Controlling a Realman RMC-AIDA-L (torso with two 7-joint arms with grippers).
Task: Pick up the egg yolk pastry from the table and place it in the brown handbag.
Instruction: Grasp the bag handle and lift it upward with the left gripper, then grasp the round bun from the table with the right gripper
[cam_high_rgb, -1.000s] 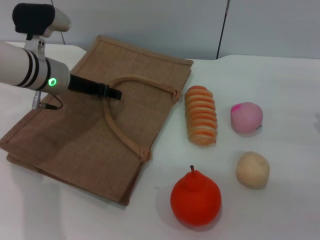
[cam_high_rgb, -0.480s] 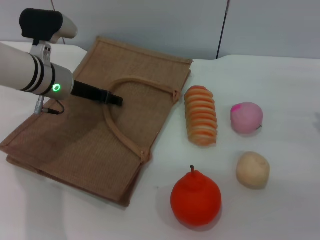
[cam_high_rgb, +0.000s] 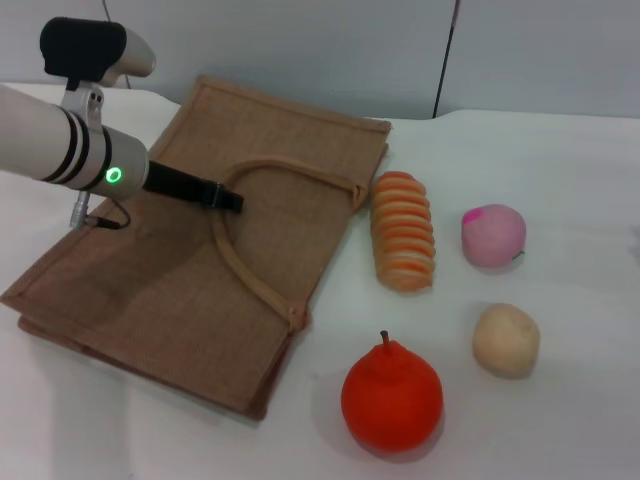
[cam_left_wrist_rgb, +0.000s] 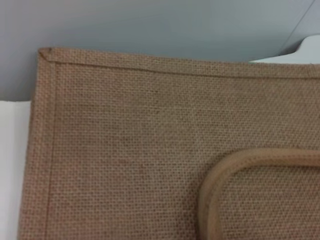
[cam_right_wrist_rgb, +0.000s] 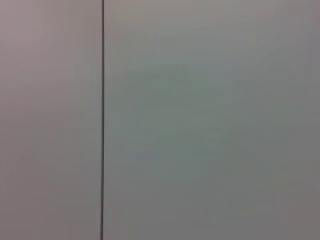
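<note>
The left gripper (cam_high_rgb: 228, 196), still closing on a handle of the flat tan-brown burlap handbag (cam_high_rgb: 150, 290), is held toward the table's left edge; the small pale beige round egg yolk pastry (cam_high_rgb: 506, 340) is seen well apart, toward the right edge.

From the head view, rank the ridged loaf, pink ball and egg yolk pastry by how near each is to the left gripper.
Left gripper sits over the brown handbag.
1. Ridged loaf, just right of the bag.
2. Pink ball, right of the loaf.
3. Egg yolk pastry, near-right corner, in front of the pink ball.
</note>
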